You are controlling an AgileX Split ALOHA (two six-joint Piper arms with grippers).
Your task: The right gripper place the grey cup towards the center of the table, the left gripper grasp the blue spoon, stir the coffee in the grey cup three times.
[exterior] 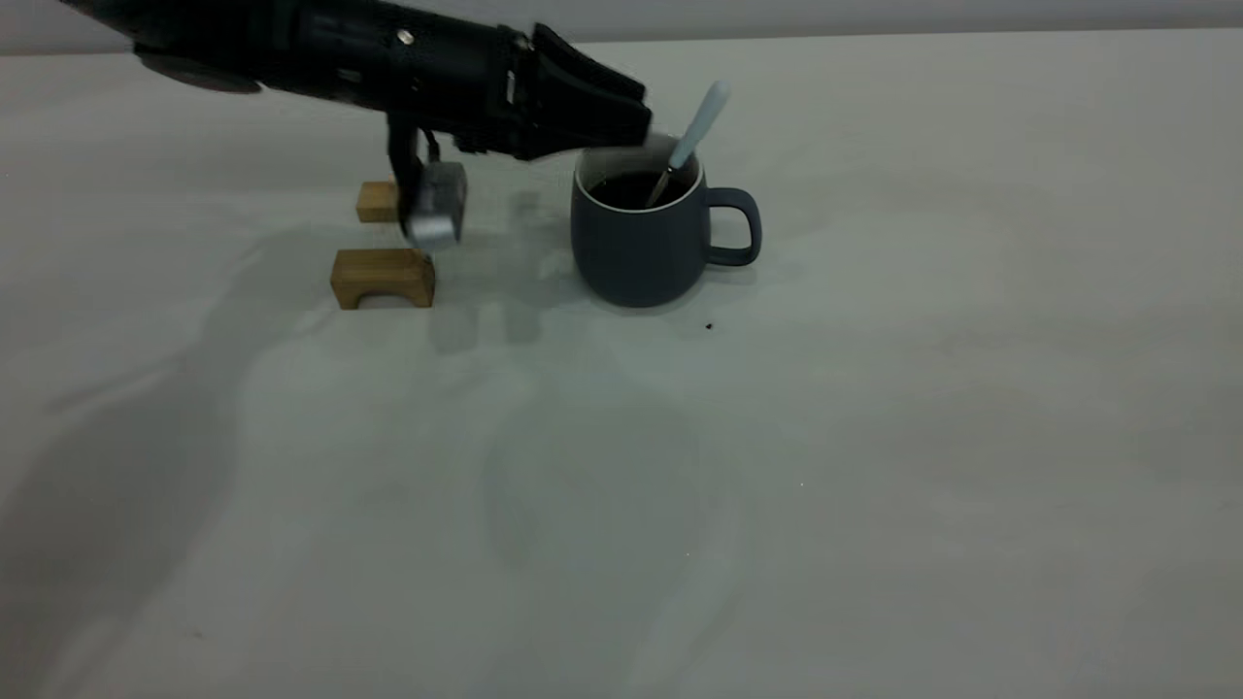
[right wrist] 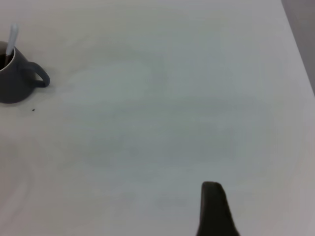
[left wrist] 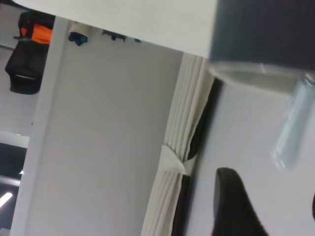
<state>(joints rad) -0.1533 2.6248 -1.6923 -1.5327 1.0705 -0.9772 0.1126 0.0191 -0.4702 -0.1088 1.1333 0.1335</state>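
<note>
The grey cup (exterior: 641, 243) stands near the middle of the table (exterior: 874, 437), its handle pointing right. Dark coffee (exterior: 629, 189) fills it. The blue spoon (exterior: 701, 121) stands in the coffee and leans on the far rim with nothing holding it. My left gripper (exterior: 636, 116) hovers just left of the rim, open; in the left wrist view its fingers (left wrist: 231, 206) are wide apart, and the spoon handle (left wrist: 290, 132) and cup (left wrist: 266, 29) lie beyond them. My right gripper (right wrist: 263, 211) is open over bare table, far from the cup (right wrist: 12, 81), and is out of the exterior view.
Two small wooden blocks (exterior: 384, 277) (exterior: 377, 201) sit left of the cup, under the left arm's silver block (exterior: 435, 204). A tiny dark speck (exterior: 709, 326) lies in front of the cup. The table's far edge runs behind the arm.
</note>
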